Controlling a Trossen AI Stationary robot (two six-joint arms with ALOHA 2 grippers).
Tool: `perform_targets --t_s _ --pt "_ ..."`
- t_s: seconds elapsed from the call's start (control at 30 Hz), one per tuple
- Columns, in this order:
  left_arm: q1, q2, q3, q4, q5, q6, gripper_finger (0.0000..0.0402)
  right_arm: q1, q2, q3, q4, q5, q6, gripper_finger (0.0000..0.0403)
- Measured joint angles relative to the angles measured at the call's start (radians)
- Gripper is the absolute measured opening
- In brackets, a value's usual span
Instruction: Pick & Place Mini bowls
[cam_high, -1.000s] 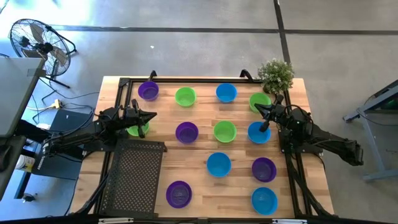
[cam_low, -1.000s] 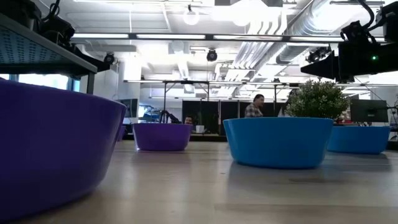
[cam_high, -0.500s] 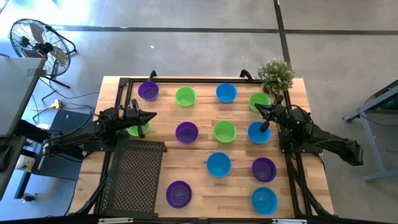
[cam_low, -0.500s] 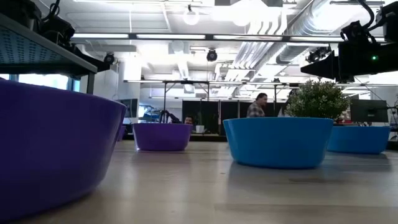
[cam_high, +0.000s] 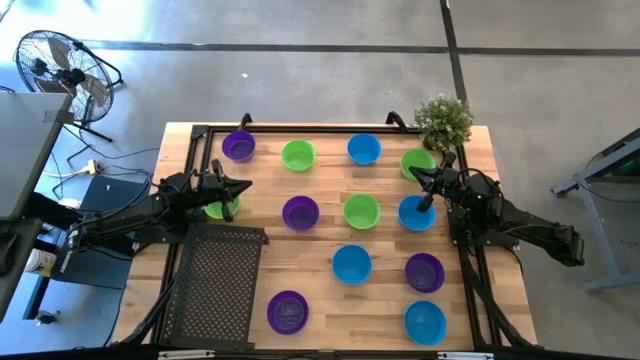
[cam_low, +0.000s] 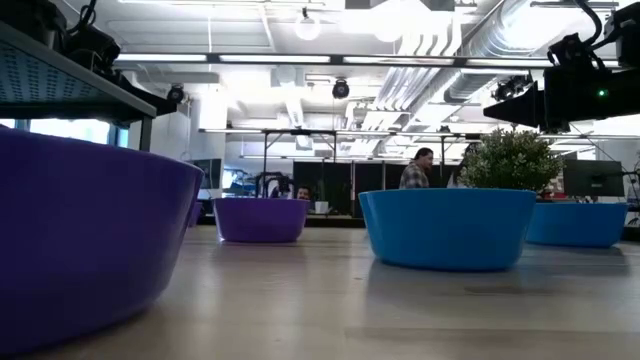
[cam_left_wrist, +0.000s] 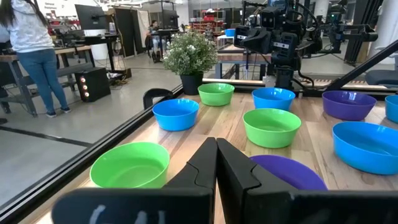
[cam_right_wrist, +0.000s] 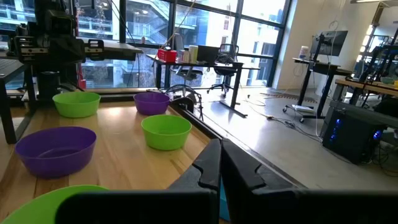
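Wooden planks are making up the surface (cam_high: 320, 305) you are looking at, and twelve mini bowls are lying spread across it. Along the far edge a purple bowl (cam_high: 238, 146), a green bowl (cam_high: 298, 155), a blue bowl (cam_high: 364, 149) and a second green bowl (cam_high: 416, 162) are sitting in a row, the last one just beside a small potted plant (cam_high: 443, 120) at the far right corner. In the middle row you are seeing a green bowl at the left (cam_high: 222, 207), a purple one (cam_high: 300, 212), a green one (cam_high: 361, 210) and a blue one (cam_high: 414, 214). Nearer the front, a blue bowl (cam_high: 351, 264), a purple bowl (cam_high: 424, 271), a purple bowl at the front (cam_high: 287, 311) and a blue bowl at the front right (cam_high: 425, 321) are resting apart from each other.

The left gripper (cam_high: 243, 186) is hanging clenched and empty, just over the far rim of the leftmost green bowl. The right gripper (cam_high: 413, 174) is likewise clenched and holding nothing, and is sitting between the far-right green bowl and the blue bowl of the middle row. In each wrist view the fingers (cam_left_wrist: 216, 163) are pressing together.

A dark mesh panel (cam_high: 213, 280) is lying at the front left. A floor fan (cam_high: 62, 72) is standing off the surface.
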Motion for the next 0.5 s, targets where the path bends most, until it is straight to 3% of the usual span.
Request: perform_targets --t_s 0.4,0.5 --pt "0.0 0.0 0.0 0.002 0.056 -0.218 0.0 0.0 0.0 0.0 0.0 0.0 0.0 0.0" --pt "0.0 0.001 0.0 0.017 0.141 -0.296 0.0 0.0 0.0 0.0 0.0 0.0 0.0 0.0"
